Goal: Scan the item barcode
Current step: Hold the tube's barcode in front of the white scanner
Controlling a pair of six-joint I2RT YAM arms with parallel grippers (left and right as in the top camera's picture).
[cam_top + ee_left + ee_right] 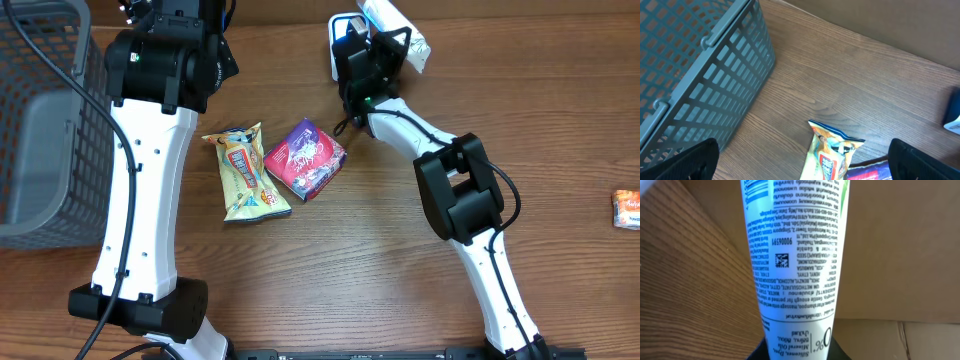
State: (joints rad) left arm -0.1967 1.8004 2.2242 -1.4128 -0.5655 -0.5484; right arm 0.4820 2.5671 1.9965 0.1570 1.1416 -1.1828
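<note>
The white tube (pixel 795 255) is pinched at its narrow end by the right gripper (pixel 380 52), beyond the purple packet (pixel 306 158), near the far edge of the table (pixel 400 250). Its long side is pointed across the jaws. The left gripper (pixel 800 167) is spread wide over the yellow snack bag (pixel 245 172), beside the purple packet. Bare wood is seen on the packet's right.

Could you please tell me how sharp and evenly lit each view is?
Overhead view: sharp and evenly lit, no strong glare on the brown wooden table. Left wrist view: the grey plastic lattice basket is crisp, the dark fingertips of the left tool blurred. Right wrist view: print on the white plastic tube is in focus, the top-left corner washed out.
</note>
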